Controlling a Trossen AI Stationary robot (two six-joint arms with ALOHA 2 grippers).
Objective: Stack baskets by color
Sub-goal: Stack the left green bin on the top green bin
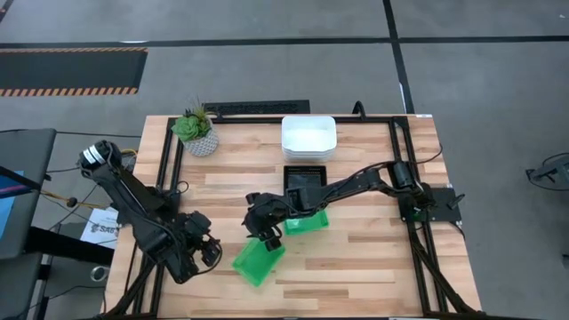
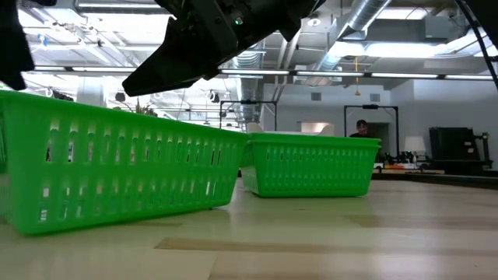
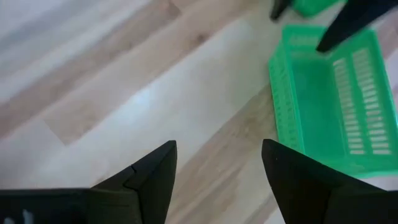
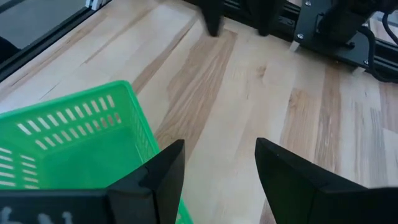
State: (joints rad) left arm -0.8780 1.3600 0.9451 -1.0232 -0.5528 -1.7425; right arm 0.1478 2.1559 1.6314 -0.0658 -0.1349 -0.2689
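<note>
right gripper [image 1: 267,233] open, empty, above near green basket [image 1: 258,261] | left gripper [image 1: 206,251] open, moving | straddle one wall, clamp, lift level onto far green basket [image 1: 307,220]

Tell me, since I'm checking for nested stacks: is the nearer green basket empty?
Empty. The left wrist view shows the nearer green basket with a bare floor, nothing nested inside.

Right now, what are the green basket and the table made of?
The green basket looks like glossy moulded plastic: bright even colour and thin slotted walls. The table looks like pale wood planks with visible grain and a smooth, slightly shiny finish.
</note>
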